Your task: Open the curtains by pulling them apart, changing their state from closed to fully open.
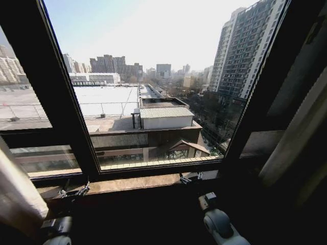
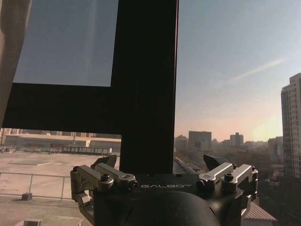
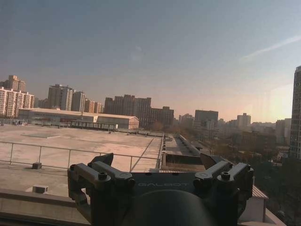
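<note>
Left gripper (image 1: pixel 75 192): low at the left of the head view, just under the window sill (image 1: pixel 133 182), fingers spread, nothing between them. Left wrist view confirms: two finger tips apart (image 2: pixel 160 162), gap empty, pointed at a dark vertical window frame post (image 2: pixel 148 84).

Right gripper (image 1: pixel 190 177): low centre-right in the head view, at the sill, well apart from the left one. Right wrist view shows its fingers spread wide (image 3: pixel 160 160), holding nothing, aimed straight through the glass at a rooftop and distant buildings.

Curtains: drawn to the sides. Left panel (image 1: pixel 18 191) is bunched at the lower left edge of the head view, beside the left arm; right panel (image 1: pixel 294 132) hangs as a pale strip at the right edge, with dark material next to it. The window pane (image 1: pixel 153 76) between them is uncovered.

View differences: the left wrist view catches a pale strip of curtain fabric (image 2: pixel 11 42) at its edge, next to the frame; the right wrist view has glass and city only. The head view gives both panels at once.

Hard to make out: both panels are cut off by the head view's edges, so tops and hems are unseen. Pleats on the right panel cannot be resolved. Neither gripper touches fabric.
</note>
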